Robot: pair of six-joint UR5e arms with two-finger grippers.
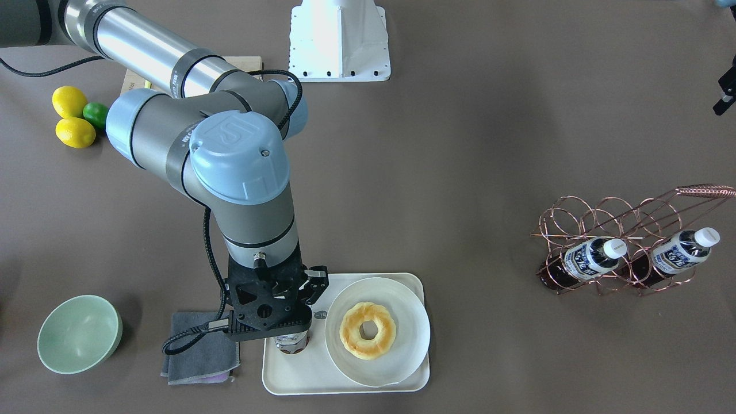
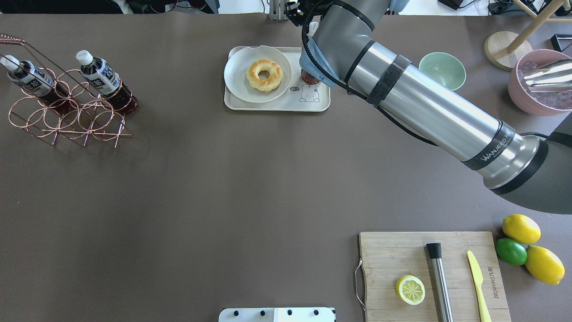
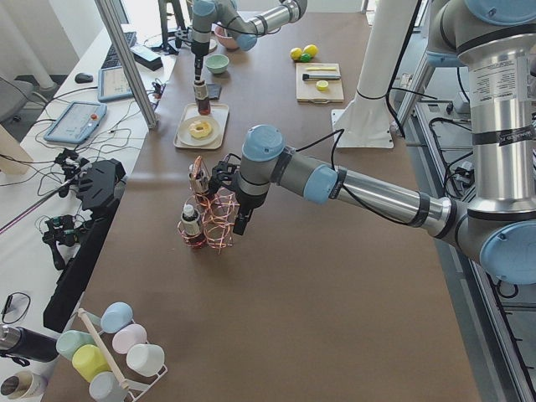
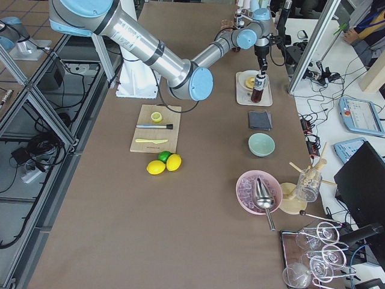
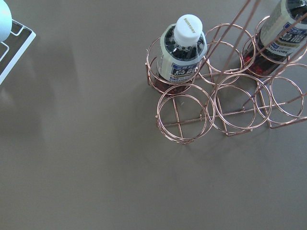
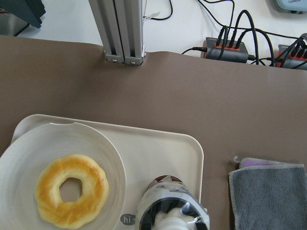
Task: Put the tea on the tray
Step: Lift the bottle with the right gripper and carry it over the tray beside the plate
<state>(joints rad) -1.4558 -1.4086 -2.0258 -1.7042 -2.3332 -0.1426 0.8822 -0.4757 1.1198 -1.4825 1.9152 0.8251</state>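
Note:
A tea bottle (image 1: 290, 341) stands upright on the cream tray (image 1: 299, 374), beside the bear drawing (image 2: 308, 93). My right gripper (image 1: 284, 325) is directly over it and looks shut on its capped top. The right wrist view shows the bottle (image 6: 172, 208) from above on the tray (image 6: 163, 148). The exterior right view shows the gripper (image 4: 260, 69) narrow above the bottle (image 4: 257, 89). Two more tea bottles (image 2: 100, 74) (image 2: 27, 76) stand in a copper wire rack (image 2: 67, 116). My left gripper (image 3: 244, 216) hovers by the rack; I cannot tell if it is open.
A white plate (image 1: 414, 310) with a doughnut (image 1: 368, 330) fills the rest of the tray. A grey cloth (image 1: 201, 351) and a green bowl (image 1: 77, 333) lie beside it. A cutting board (image 2: 429, 273), lemons and a lime (image 2: 507, 249), and a pink bowl (image 2: 540, 80) are on the right.

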